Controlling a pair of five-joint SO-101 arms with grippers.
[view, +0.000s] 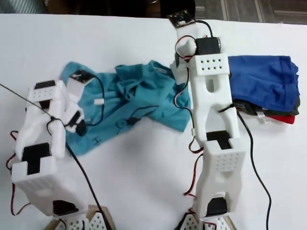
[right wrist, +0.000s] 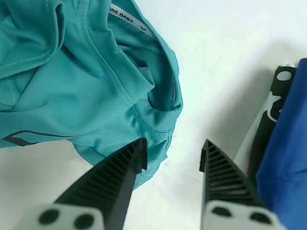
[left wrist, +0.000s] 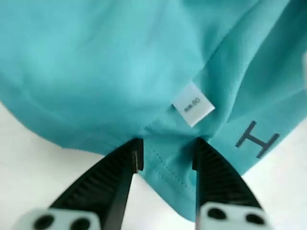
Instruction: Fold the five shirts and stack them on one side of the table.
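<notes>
Left gripper [left wrist: 167, 155] open astride hem of teal shirt [left wrist: 120, 72], right gripper [right wrist: 173, 155] open at its edge, likely poised for folding

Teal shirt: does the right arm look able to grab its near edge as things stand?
Probably yes. The right gripper hangs open at the bunched hem of the teal shirt, with nothing between them; the blue shirt lies on its other side.

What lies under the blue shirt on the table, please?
A dark layer and a red layer peek out beneath the blue shirt at its near edge. The rest of both, and anything lower, is covered.
</notes>
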